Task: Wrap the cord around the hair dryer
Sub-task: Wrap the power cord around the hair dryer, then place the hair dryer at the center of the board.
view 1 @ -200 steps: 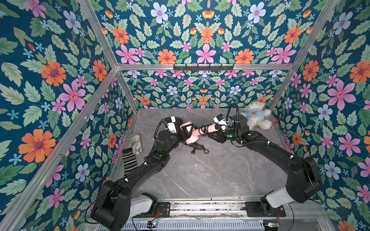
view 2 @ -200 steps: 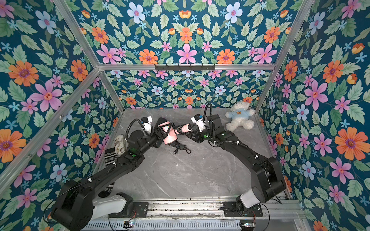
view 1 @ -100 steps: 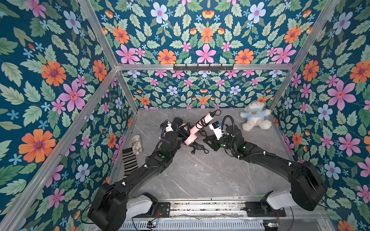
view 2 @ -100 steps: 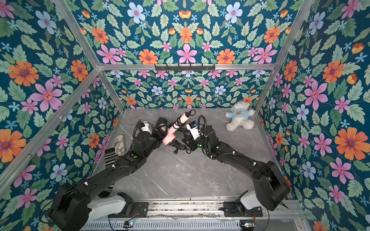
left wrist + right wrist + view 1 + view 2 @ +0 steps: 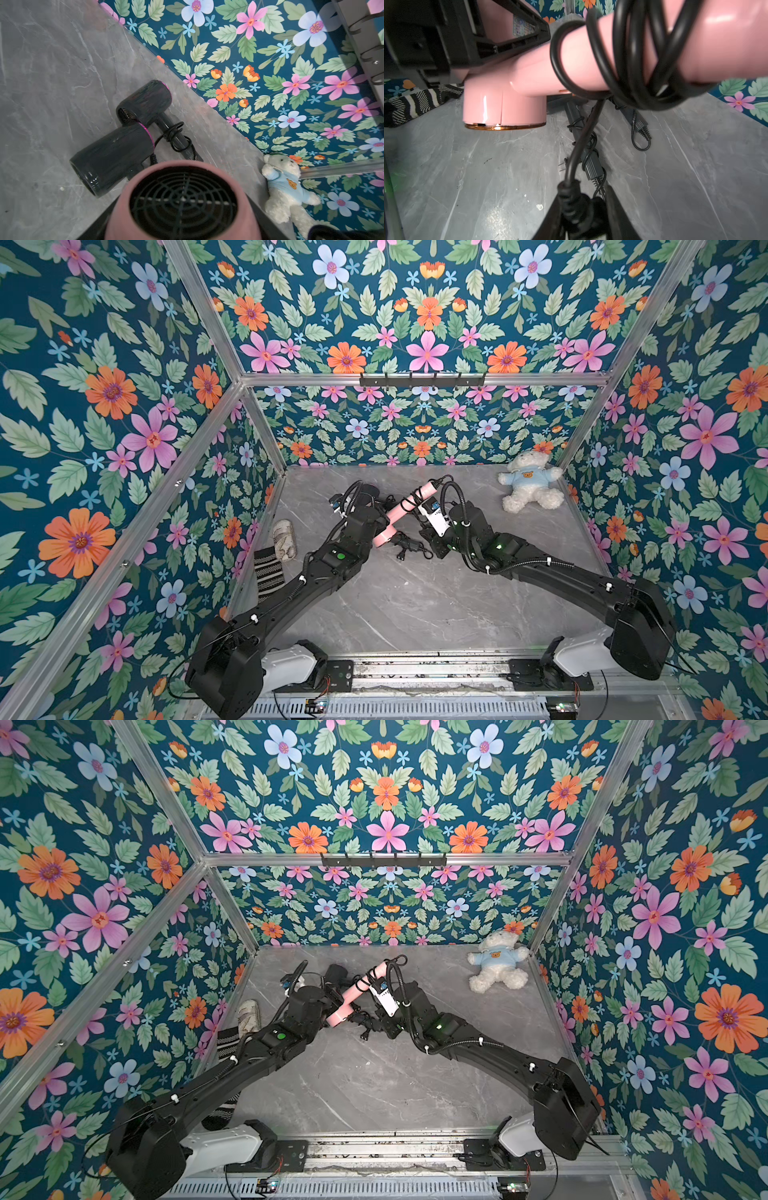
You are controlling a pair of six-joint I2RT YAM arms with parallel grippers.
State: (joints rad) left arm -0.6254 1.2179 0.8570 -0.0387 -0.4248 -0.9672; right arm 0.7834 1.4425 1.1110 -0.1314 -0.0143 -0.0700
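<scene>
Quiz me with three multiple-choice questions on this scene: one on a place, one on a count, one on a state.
1. Where is the teddy bear? A) far right corner B) near left corner C) on the left arm
2. How many black dryers lie on the table? A) one B) two C) four
3. On the pink dryer, the cord is A) looped around the handle B) absent C) cut in pieces
Key: A, it sits by the back right post; B, left wrist view shows two; A, right wrist view shows several loops.
</scene>
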